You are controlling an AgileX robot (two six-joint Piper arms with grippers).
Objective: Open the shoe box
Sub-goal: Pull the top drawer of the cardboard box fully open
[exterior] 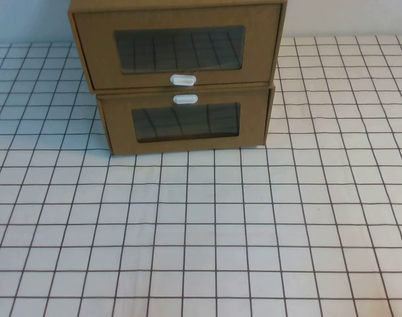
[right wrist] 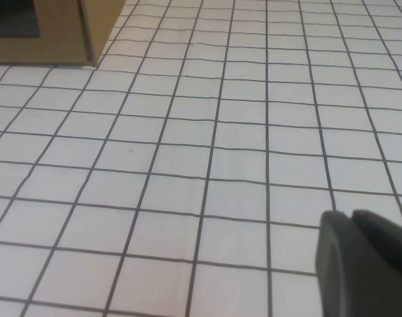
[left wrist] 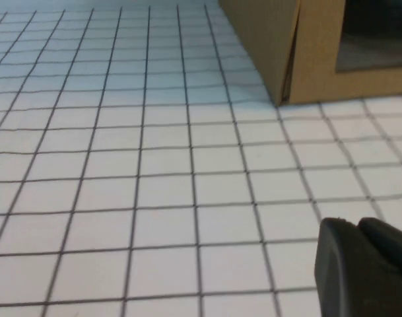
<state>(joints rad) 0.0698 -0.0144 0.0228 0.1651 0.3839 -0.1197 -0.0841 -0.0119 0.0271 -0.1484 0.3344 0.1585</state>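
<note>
Both hands are shut and empty; the shoe boxes are closed at 12 o'clock.
The left hand [left wrist: 356, 228] is held over the gridded table [left wrist: 121, 172] with its fingers pressed together on nothing, and the right hand [right wrist: 351, 221] is likewise shut and empty. A corner of the lower shoe box [exterior: 185, 122] is seen well apart from each hand. In the high view it is set at the table's 12 o'clock edge, and the upper shoe box [exterior: 177, 46] is stacked on it, shifted slightly toward 11 o'clock. Both windowed fronts are shut, and the upper handle [exterior: 183, 80] and lower handle [exterior: 185, 99] are untouched.
</note>
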